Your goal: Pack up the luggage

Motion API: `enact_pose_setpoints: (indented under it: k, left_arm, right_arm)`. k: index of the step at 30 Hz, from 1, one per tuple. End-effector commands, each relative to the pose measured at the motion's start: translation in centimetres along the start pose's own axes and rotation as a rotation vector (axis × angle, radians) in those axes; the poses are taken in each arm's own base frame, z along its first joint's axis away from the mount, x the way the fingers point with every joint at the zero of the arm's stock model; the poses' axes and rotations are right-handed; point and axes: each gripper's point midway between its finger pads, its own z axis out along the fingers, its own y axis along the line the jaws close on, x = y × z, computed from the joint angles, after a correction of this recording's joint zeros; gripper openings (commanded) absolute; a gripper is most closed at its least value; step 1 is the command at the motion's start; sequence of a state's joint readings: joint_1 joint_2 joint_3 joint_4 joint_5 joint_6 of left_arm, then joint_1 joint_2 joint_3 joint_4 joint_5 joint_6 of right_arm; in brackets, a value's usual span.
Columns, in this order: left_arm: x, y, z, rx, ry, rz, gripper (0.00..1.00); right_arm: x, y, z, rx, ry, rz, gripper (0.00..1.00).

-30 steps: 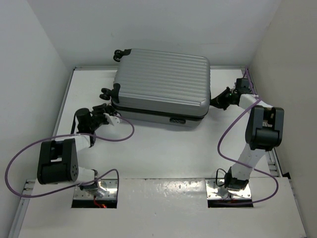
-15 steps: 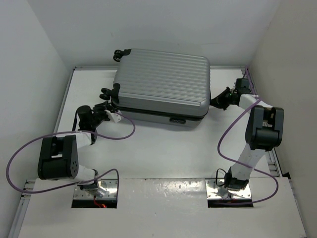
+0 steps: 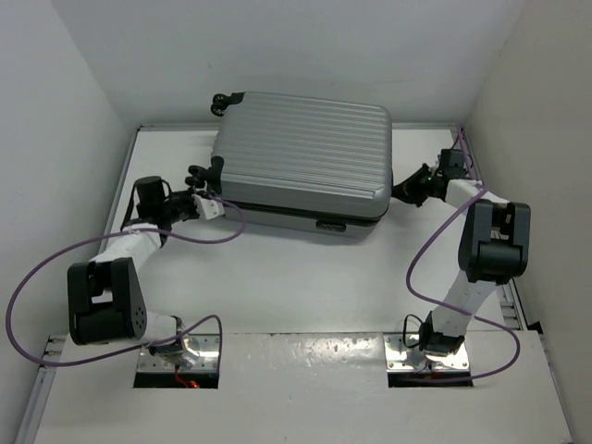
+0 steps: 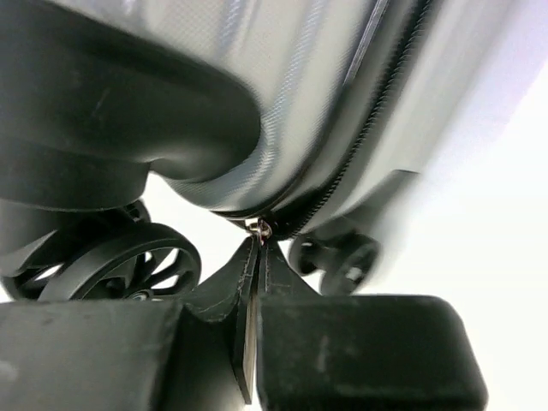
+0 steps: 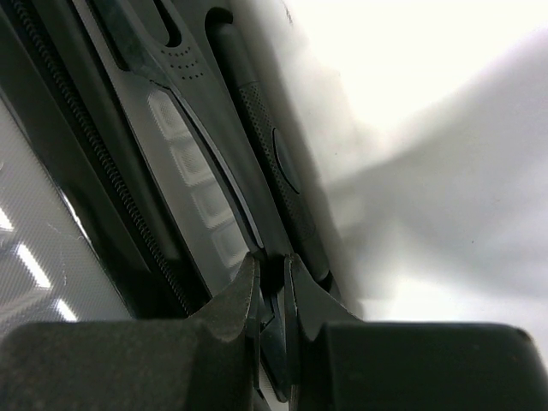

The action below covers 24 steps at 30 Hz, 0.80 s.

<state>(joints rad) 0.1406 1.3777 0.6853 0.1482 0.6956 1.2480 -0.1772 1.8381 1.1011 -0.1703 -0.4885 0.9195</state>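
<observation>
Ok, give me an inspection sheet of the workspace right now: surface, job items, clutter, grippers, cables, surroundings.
Surface: white table, bare in front of the luggage.
Job's things: luggage, silver-grey ribbed shell, lying flat at the back with its halves together, wheels to the left.
Clutter: nothing seen.
Grippers: left gripper at the wheel-end corner, shut on the zipper pull; right gripper at the opposite end, shut on a thin dark piece that I cannot identify.
Cables: purple cables loop off both arms; the left one lies close to the luggage's front corner.
Surroundings: white walls on three sides.
</observation>
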Motion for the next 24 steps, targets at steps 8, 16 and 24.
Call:
enact_pose_setpoints:
  k: [8, 16, 24]
  left_arm:
    - [-6.9, -6.7, -4.2, 0.417, -0.212, -0.281, 0.00]
    - [-12.1, -8.9, -3.5, 0.519, -0.330, -0.320, 0.00]
    - [-13.7, -4.1, 0.0, 0.227, -0.255, -0.447, 0.00]
  right_arm:
    - [8.9, 1.7, -0.6, -0.022, 0.219, 0.051, 0.00]
    - [11.9, 4.1, -0.4, -0.054, 0.262, 0.014, 0.00]
    - [15.7, 5.8, 0.2, -0.076, 0.323, -0.052, 0.00]
